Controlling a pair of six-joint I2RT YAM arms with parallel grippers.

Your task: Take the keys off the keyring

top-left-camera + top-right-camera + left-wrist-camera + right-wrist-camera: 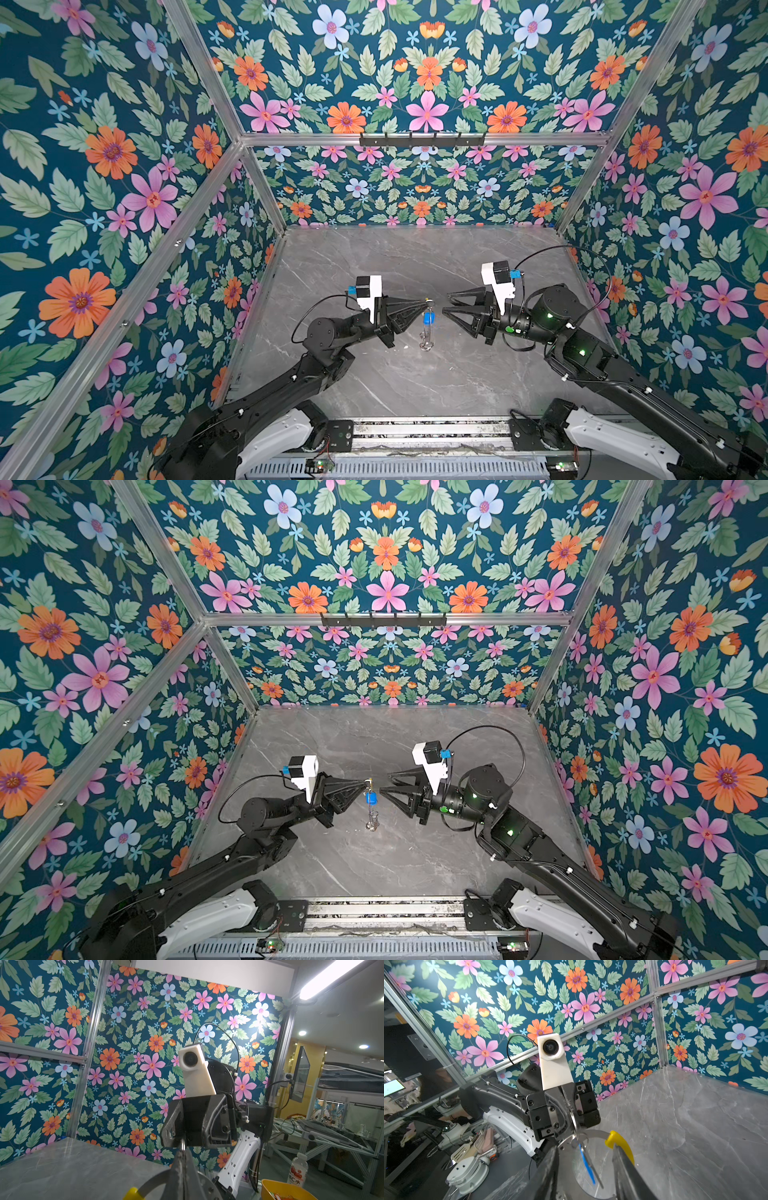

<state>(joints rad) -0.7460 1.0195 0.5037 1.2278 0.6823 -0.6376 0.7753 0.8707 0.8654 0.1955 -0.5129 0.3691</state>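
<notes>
**Pinched, hanging, mid-scene**

The left gripper (424, 300), black jaws shut, pinches the keyring (597, 1132), a thin grey hoop with a yellow arc, above the marbled tabletop (395, 266); a blue-tagged key (428, 318) dangles. The right gripper (446, 303) sits alongside, jaws parted.

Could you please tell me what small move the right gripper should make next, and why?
Probably ease the right gripper forward and shut it on the blue-tagged key. The left gripper is shut on the keyring, which hangs below it. The right jaws stand open just short of the key, which dangles between them in the right wrist view.
</notes>
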